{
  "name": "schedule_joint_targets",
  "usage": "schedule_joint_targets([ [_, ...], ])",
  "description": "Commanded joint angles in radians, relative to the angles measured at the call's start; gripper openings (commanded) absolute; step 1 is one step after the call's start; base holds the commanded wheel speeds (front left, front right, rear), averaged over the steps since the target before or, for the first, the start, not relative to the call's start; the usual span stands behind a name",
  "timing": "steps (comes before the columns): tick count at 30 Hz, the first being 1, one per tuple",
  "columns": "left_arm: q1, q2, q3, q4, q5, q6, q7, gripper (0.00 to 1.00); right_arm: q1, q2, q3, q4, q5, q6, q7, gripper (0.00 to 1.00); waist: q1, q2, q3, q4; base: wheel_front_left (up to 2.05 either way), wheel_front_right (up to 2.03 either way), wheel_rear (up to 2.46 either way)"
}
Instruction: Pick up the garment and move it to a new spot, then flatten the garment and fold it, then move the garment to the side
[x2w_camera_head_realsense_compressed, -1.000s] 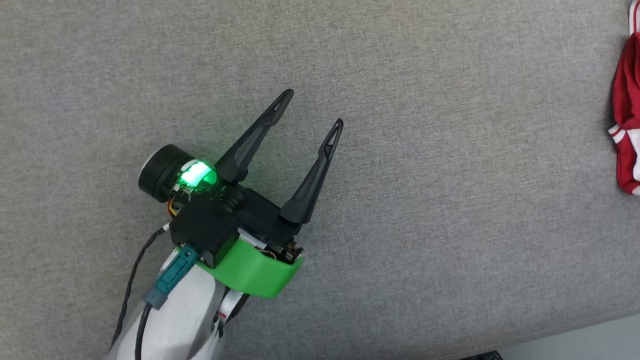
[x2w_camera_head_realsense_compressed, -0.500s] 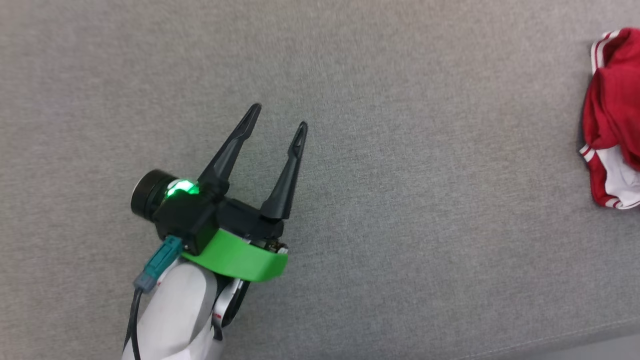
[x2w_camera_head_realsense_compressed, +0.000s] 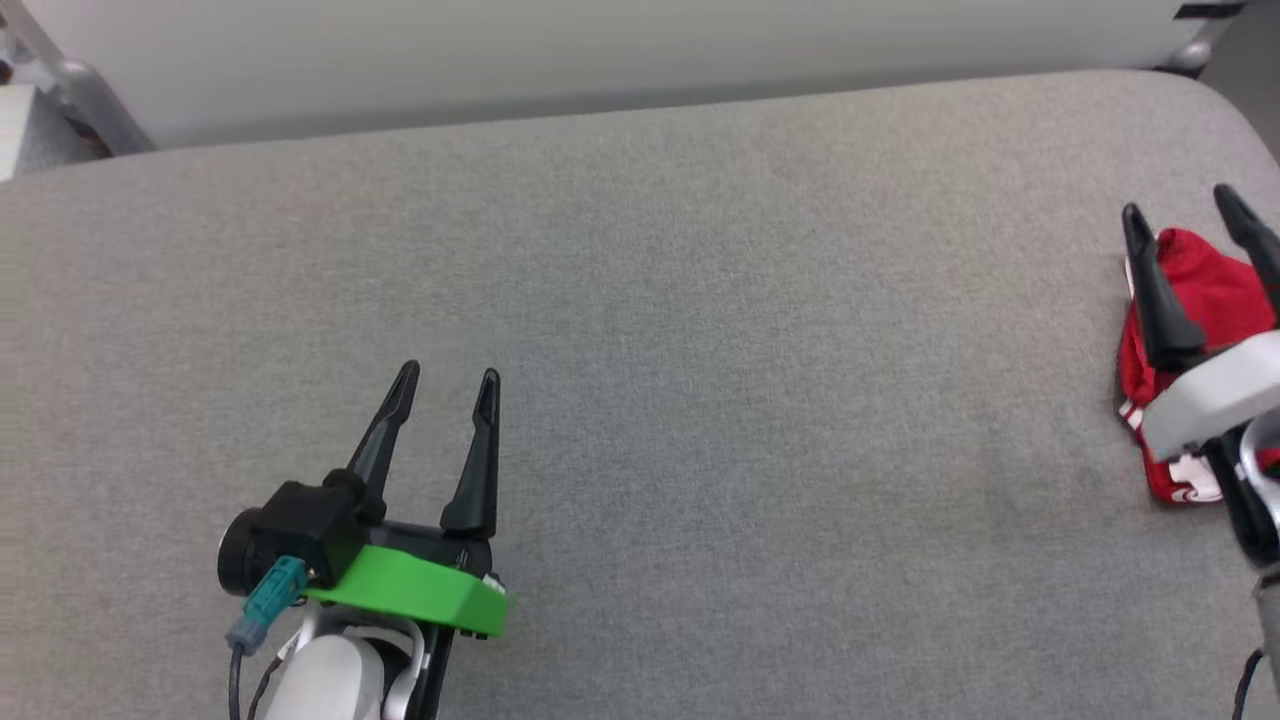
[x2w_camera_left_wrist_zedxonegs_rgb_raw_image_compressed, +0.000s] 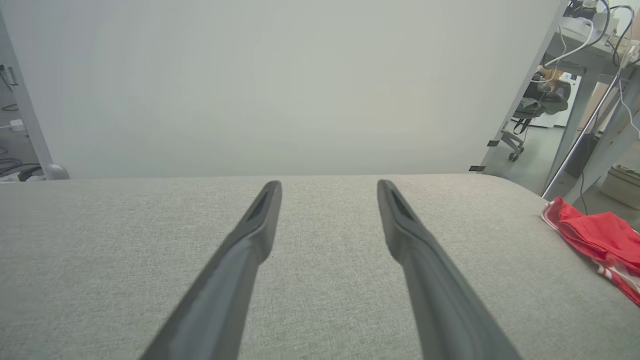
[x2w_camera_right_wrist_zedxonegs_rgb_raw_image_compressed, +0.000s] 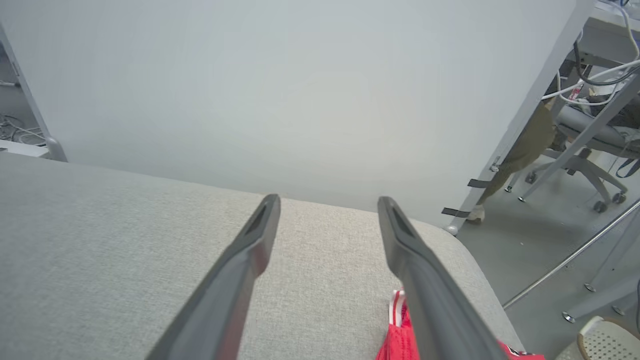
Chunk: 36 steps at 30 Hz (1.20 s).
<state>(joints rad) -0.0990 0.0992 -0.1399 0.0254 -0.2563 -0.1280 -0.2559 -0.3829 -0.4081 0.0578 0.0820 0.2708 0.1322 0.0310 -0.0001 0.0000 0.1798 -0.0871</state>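
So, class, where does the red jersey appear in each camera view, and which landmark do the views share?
Head view: red jersey at far right, beneath the open right gripper.
Left wrist view: red jersey lower right, near the edge.
Right wrist view: red jersey bottom edge, right of centre.
Shared landmark: the grey table's rounded far corner.

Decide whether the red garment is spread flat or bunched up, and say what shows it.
Bunched up: the garment is a compact, layered bundle on the grey surface, red folds piled over its striped trim.
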Motion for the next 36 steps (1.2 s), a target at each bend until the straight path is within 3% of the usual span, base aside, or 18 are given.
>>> schedule_joint_targets([
  [1, 0.021, -0.004, 0.008, 0.006, -0.004, -0.003, -0.006, 1.0, 0.049, 0.023, -0.001, -0.016, -0.001, -0.002, -0.031, 1.0, 0.0001, 0.0, -0.112, 0.078, 0.0, 0.0, 0.0],
  [10, 0.088, -0.022, 0.031, 0.005, 0.019, -0.003, -0.006, 1.0, 0.234, 0.207, -0.028, -0.017, -0.025, -0.002, -0.215, 1.0, 0.0001, 0.0, -0.157, 0.13, 0.0, 0.0, 0.0],
  [18, 0.124, -0.038, 0.045, 0.017, 0.038, -0.003, -0.006, 1.0, 0.3, 0.297, -0.034, -0.004, -0.063, -0.002, -0.28, 1.0, 0.0001, 0.0, -0.161, 0.142, 0.0, 0.0, 0.0],
  [36, 0.123, -0.046, 0.039, 0.045, 0.078, -0.003, -0.006, 1.0, 0.348, 0.353, -0.048, -0.029, -0.111, -0.002, -0.293, 1.0, 0.0001, 0.0, -0.15, 0.138, 0.0, 0.0, 0.0],
])
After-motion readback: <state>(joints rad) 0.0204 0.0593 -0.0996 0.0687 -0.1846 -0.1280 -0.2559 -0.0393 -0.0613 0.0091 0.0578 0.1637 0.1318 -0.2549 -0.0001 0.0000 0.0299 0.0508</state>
